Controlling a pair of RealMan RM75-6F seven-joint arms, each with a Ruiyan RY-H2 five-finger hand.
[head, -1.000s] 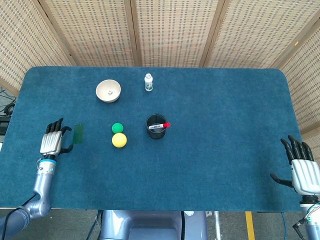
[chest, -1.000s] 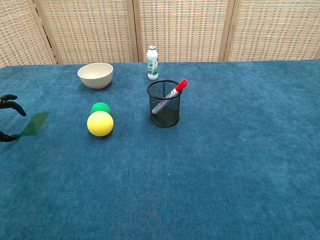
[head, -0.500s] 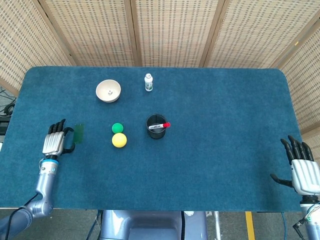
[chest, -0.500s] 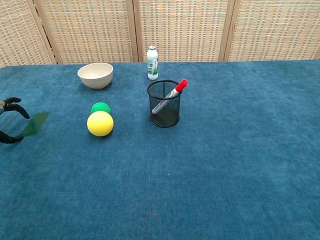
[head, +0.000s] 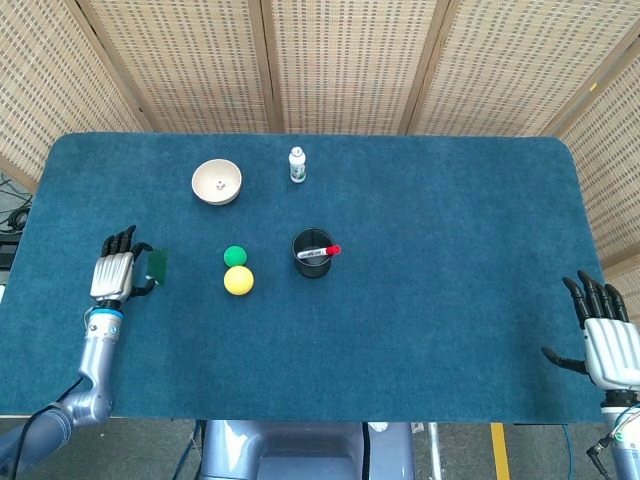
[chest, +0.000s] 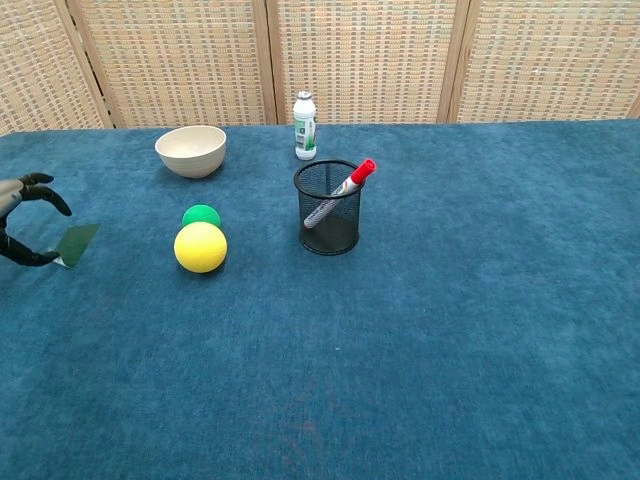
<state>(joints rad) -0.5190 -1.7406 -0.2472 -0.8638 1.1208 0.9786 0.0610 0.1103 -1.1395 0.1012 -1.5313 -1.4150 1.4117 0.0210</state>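
- My left hand (head: 113, 274) sits near the left edge of the blue table (head: 430, 330), fingers spread and curved, holding nothing.
- The green card (head: 155, 265) lies flat on the cloth just beside that hand; in the chest view my thumb tip reaches its near corner (chest: 76, 244), though I cannot tell whether it truly touches.
- My right hand (head: 605, 340) is at the table's near right corner, fingers wide apart and empty, well away from everything else.
- Further along from the card lie a yellow ball (head: 238, 281) and a smaller green ball (head: 234, 256), the two touching or nearly so, the green one behind the yellow.
- Beyond the balls stands a black mesh cup (head: 311, 253) with a red-capped marker (chest: 345, 187) leaning in it, its cap poking over the rim.
- Toward the back of the table sit a cream bowl (head: 217, 182) and, beside it, a small white bottle (head: 297, 165) standing upright.
- Nothing lies between my left hand and the card; the balls are the nearest things on its other side.
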